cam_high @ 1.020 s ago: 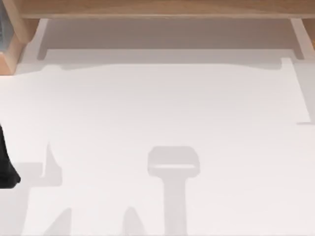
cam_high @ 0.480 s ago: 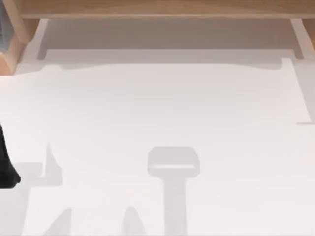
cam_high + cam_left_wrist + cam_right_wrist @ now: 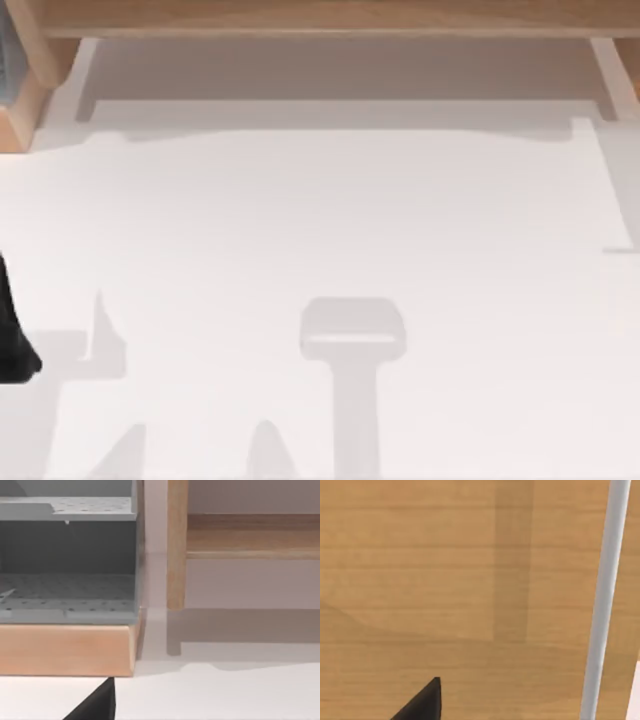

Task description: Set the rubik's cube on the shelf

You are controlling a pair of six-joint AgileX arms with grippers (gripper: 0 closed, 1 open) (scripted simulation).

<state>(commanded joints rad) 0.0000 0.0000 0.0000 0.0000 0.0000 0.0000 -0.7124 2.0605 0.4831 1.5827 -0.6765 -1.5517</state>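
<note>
The right hand (image 3: 422,700) hovered close over the shelf (image 3: 420,580); whether its fingers were apart I cannot tell. The left hand (image 3: 95,705) sat parked near the shelf's end. The rubik's cube's place was unclear; judged light, rigid, best pinched across opposite flat faces.

White table (image 3: 330,220) in front of me lies open across its middle and right, only flat shadows on it, so there's room to sweep a claw through. Along the far edge the shelf (image 3: 320,18) board spans the whole width. Under it there's a gap between wooden uprights, one on the left (image 3: 82,75) and one on the right (image 3: 605,75). At the far left corner a wood-based box (image 3: 65,647) with grey perforated panels (image 3: 67,592) blocks that side, just beside the shelf's wooden side panel (image 3: 176,545) with a narrow slot between them. My left arm (image 3: 12,340) sits at the table's left edge. My right wrist view looks close onto plain wood with a white upright (image 3: 602,600) beside it.
</note>
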